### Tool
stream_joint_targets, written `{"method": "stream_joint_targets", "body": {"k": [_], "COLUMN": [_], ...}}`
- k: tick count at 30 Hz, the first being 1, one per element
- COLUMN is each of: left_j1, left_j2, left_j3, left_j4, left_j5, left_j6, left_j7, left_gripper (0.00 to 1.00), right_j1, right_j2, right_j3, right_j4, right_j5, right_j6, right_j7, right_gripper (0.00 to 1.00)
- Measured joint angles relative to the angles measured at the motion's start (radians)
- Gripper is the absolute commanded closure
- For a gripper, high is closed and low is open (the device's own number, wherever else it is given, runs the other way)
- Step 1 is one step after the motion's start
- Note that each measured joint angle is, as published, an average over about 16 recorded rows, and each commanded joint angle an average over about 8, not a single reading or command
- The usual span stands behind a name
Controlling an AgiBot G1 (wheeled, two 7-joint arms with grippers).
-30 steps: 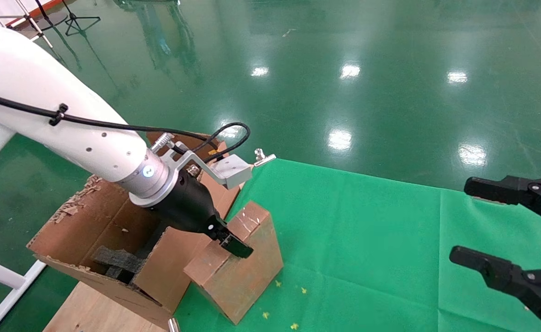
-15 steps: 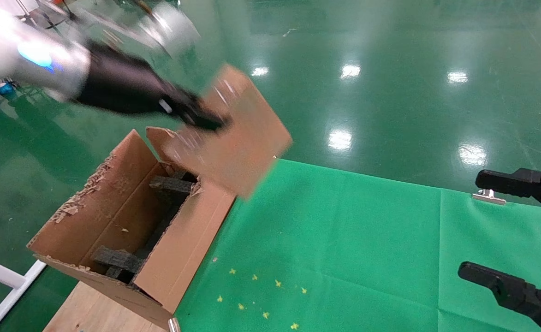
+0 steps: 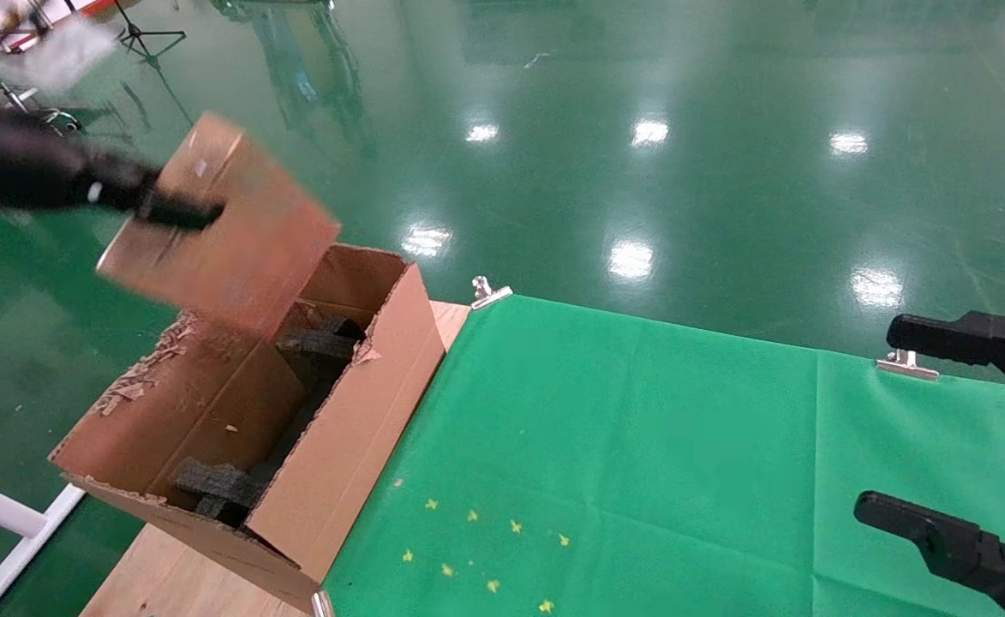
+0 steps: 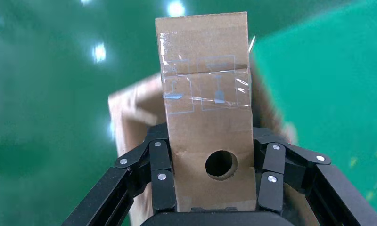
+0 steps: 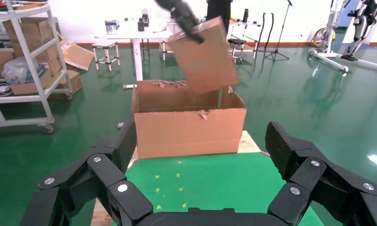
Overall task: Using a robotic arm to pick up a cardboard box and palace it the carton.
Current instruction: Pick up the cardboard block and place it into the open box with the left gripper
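Note:
My left gripper (image 3: 178, 211), black on the white arm, is shut on the small reddish-brown cardboard box (image 3: 219, 227) and holds it tilted in the air above the far end of the carton (image 3: 339, 428). In the left wrist view the fingers (image 4: 159, 160) clamp both sides of the taped box (image 4: 205, 94), with the carton (image 4: 130, 113) below. The carton stands open at the table's left, black foam blocks (image 3: 318, 343) inside. The right wrist view shows the box (image 5: 205, 59) hanging over the carton (image 5: 189, 132). My right gripper (image 3: 918, 424) is open and empty at the right edge.
A green cloth (image 3: 639, 446) covers the wooden table (image 3: 168, 574), held by metal clips (image 3: 489, 291). Small yellow star marks (image 3: 485, 548) lie on the cloth near the carton. Shelves with boxes (image 5: 21, 61) and a white table (image 5: 130, 37) stand beyond on the green floor.
My left gripper lifted the cardboard box off the green cloth and swung it up and to the left, to above the carton. The right gripper has barely moved.

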Motion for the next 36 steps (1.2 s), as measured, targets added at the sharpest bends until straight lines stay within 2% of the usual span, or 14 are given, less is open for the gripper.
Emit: {"method": "stream_joint_targets", "body": {"k": [6, 13, 23, 36], "left_j1": [0.067, 0.147, 0.196, 0.215], "left_j2": [-0.017, 0.006, 0.091, 0.215], "left_j3": [0.038, 0.064, 0.072, 0.082], "left_j4": [0.111, 0.270, 0.529, 0.839], "left_j5": [0.027, 0.022, 0.007, 0.014], "left_j6": [-0.022, -0.102, -0.212, -0.279], "left_j7": [0.051, 0.132, 0.284, 0.426], "left_gripper": [1.00, 1.00, 1.00, 1.00], "right_j1": [0.000, 0.000, 0.000, 0.000], "right_j2": [0.000, 0.000, 0.000, 0.000], "right_j3": [0.000, 0.000, 0.000, 0.000], "right_j4": [0.000, 0.000, 0.000, 0.000], "right_j5": [0.000, 0.000, 0.000, 0.000], "right_j6": [0.000, 0.000, 0.000, 0.000], "right_j7": [0.000, 0.000, 0.000, 0.000], "right_gripper": [0.00, 0.00, 0.00, 0.00]}}
